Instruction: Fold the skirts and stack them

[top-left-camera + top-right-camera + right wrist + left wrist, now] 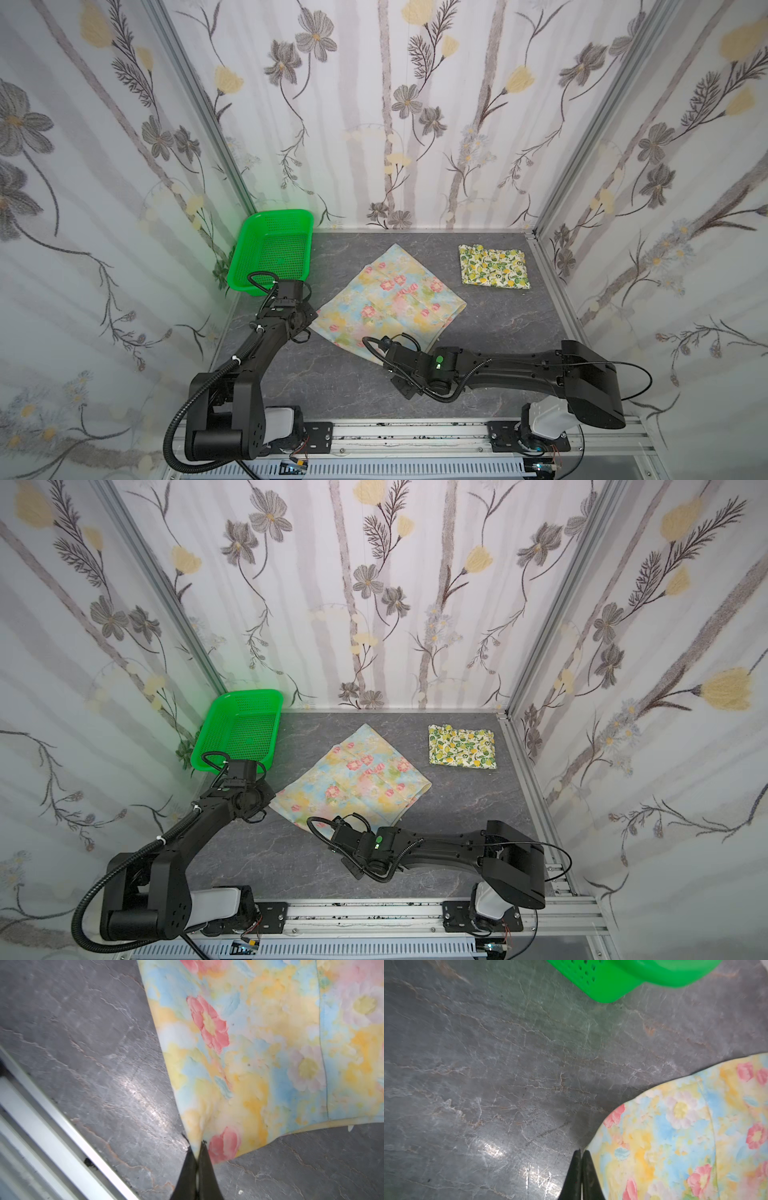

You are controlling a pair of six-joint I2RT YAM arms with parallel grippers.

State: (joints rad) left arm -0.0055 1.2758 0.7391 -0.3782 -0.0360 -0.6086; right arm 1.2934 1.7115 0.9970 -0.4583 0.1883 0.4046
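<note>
The pastel blue-yellow skirt (390, 299) (357, 779) with pink flowers lies spread in the middle of the grey tabletop in both top views. My right gripper (196, 1147) is shut on its near corner, with cloth pinched between the black tips and puckered up from the table. My left gripper (580, 1152) is shut on the same skirt's (675, 1136) left corner, holding it at its tips. The lemon skirt (493, 266) (462, 746) lies folded into a small rectangle at the back right, away from both grippers.
A green perforated basket (282, 216) (249, 696) (612, 987) stands tilted in the back left corner, just behind my left wrist. Flowered walls close in three sides. An aluminium rail (415, 436) (52, 1126) runs along the front edge, near my right gripper.
</note>
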